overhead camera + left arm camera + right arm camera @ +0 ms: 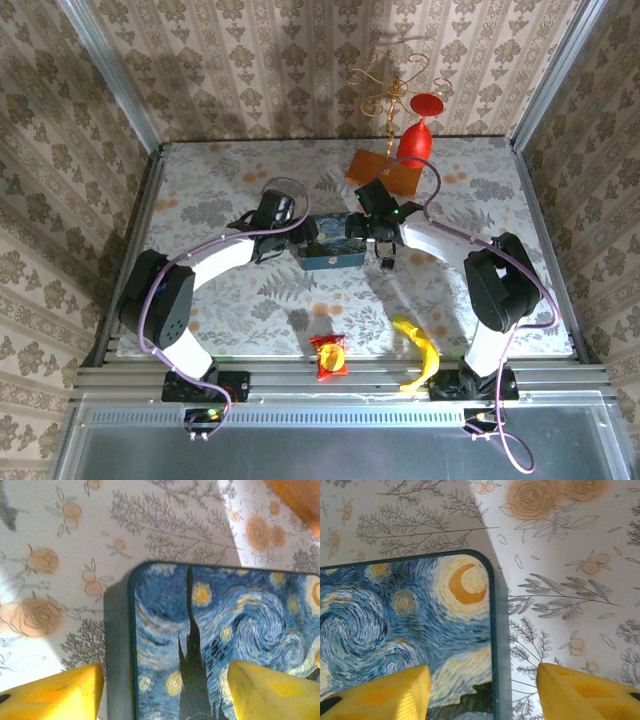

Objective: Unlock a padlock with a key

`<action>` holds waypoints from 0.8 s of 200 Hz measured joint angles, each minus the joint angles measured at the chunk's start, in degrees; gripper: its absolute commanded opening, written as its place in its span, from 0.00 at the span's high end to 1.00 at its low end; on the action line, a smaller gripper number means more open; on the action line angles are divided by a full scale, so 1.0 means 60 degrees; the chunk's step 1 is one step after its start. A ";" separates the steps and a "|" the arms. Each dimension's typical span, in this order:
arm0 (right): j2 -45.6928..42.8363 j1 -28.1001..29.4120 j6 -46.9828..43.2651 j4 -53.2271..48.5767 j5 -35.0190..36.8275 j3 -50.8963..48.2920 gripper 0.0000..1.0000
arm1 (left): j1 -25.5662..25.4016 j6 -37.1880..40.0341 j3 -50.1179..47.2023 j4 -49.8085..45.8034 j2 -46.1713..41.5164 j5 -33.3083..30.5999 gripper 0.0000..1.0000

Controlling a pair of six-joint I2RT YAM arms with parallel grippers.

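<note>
Near desk (230, 330) edge, floral-print cover: crinkled red-yellow snack packet (330, 355) and a curved yellow banana (420, 352).

Mid-desk: rectangular tin box (333, 248), glossy blue swirl painting, rounded corners. The left end effector (165, 680) is spread wide and empty, its yellow fingers (55, 695) straddling the tin's left edge. The right end effector (482, 680) is likewise released, straddling the right edge; contact with the lid unclear.

The padlock (386, 265) is a tiny dark item just off the tin's near right corner; detail unresolvable.

Far: orange slab (383, 172), red goblet (418, 135).
</note>
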 measured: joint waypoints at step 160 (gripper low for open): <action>-0.8062 -0.1676 -0.0007 -0.0900 0.3512 -0.4594 0.00 | 0.2572 0.3486 -0.2845 0.0226 -0.5071 -0.3555 0.00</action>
